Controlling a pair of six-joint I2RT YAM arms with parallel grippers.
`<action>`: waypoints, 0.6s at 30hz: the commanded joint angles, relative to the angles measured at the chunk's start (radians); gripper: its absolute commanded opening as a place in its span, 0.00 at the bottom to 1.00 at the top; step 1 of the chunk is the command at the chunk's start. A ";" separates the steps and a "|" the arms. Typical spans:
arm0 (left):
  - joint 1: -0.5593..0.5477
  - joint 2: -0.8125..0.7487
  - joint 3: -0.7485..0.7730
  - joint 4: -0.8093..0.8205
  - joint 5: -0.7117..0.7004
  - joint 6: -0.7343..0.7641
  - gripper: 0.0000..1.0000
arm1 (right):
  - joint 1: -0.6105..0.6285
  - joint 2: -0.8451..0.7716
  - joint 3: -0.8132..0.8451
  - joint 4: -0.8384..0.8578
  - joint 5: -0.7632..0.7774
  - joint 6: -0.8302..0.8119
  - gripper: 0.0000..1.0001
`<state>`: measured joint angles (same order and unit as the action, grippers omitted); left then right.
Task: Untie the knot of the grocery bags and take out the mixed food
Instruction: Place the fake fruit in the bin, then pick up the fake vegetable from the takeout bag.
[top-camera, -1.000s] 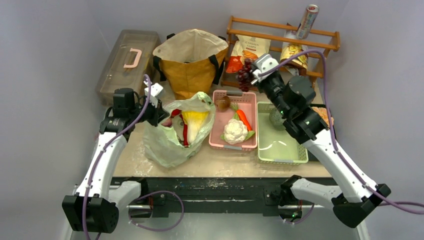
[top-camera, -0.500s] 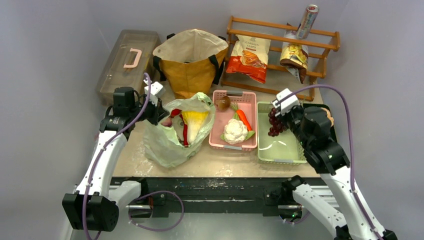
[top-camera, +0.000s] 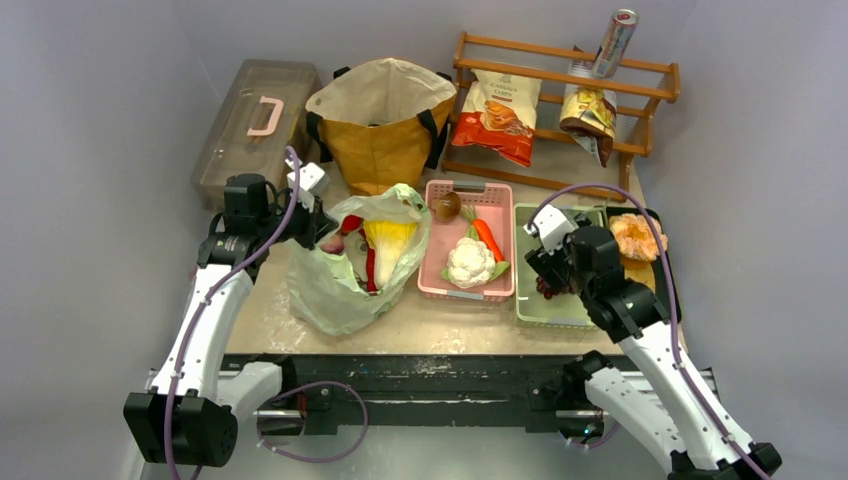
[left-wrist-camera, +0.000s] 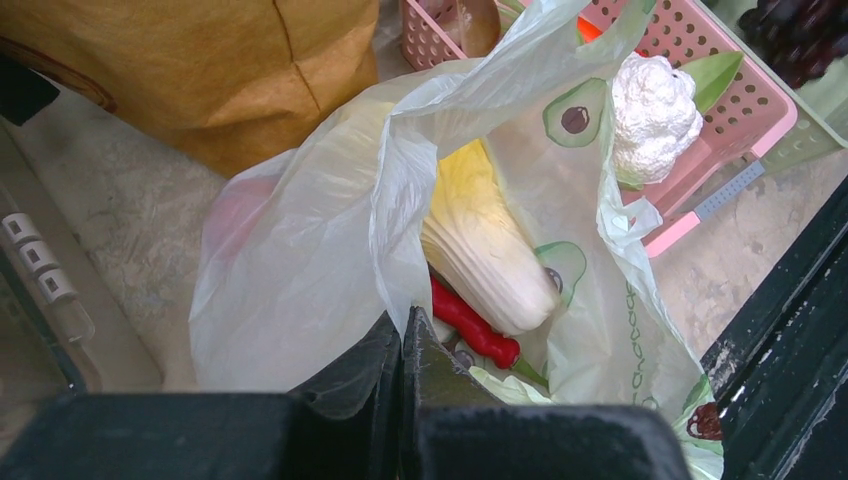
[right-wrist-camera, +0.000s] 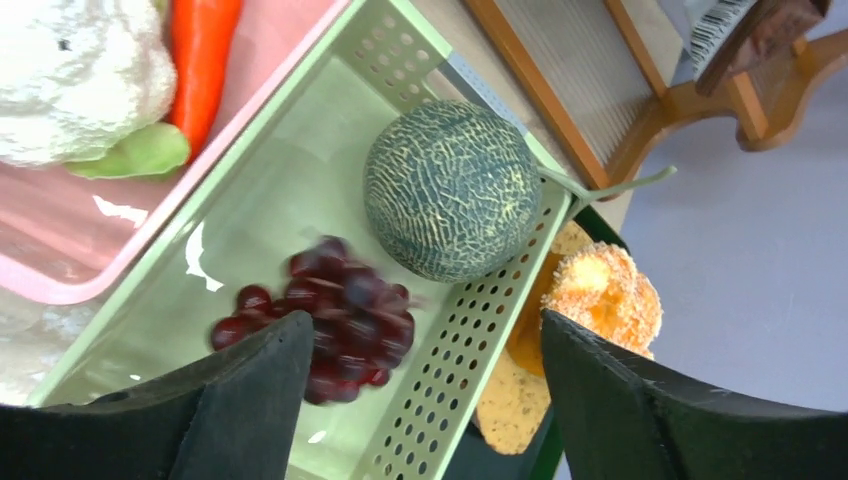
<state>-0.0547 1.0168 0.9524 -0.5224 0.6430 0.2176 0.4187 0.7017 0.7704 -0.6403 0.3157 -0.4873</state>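
R tool (right-wrist-camera: 425, 330) released above grapes (right-wrist-camera: 330, 315); L tool (left-wrist-camera: 402, 330) clenched on bag (left-wrist-camera: 300, 270) rim, so a tug may spill cabbage (left-wrist-camera: 480, 250).

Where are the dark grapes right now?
In the right wrist view, the grapes lie inside the pale-green basket on the right, beside the netted melon.

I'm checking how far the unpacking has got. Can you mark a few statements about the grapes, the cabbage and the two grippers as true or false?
1. The grapes lie in the green basket beside the melon. True.
2. The right gripper is clamped on the grapes. False: its jaws stand open above them.
3. The cabbage is out of the plastic bag. False: it lies inside, next to the red chilli.
4. The left gripper is shut on the plastic bag's film. True.
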 joint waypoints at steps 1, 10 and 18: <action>-0.004 -0.005 0.017 0.049 0.023 -0.006 0.00 | 0.000 0.061 0.124 -0.003 -0.184 0.063 0.81; -0.004 -0.021 -0.014 0.093 0.023 -0.129 0.00 | 0.246 0.463 0.455 0.310 -0.432 0.430 0.62; -0.004 -0.032 -0.039 0.120 0.039 -0.262 0.00 | 0.409 0.739 0.380 0.713 -0.529 0.052 0.67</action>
<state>-0.0547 1.0111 0.9257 -0.4515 0.6533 0.0422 0.8188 1.3319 1.1580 -0.1707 -0.1356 -0.2218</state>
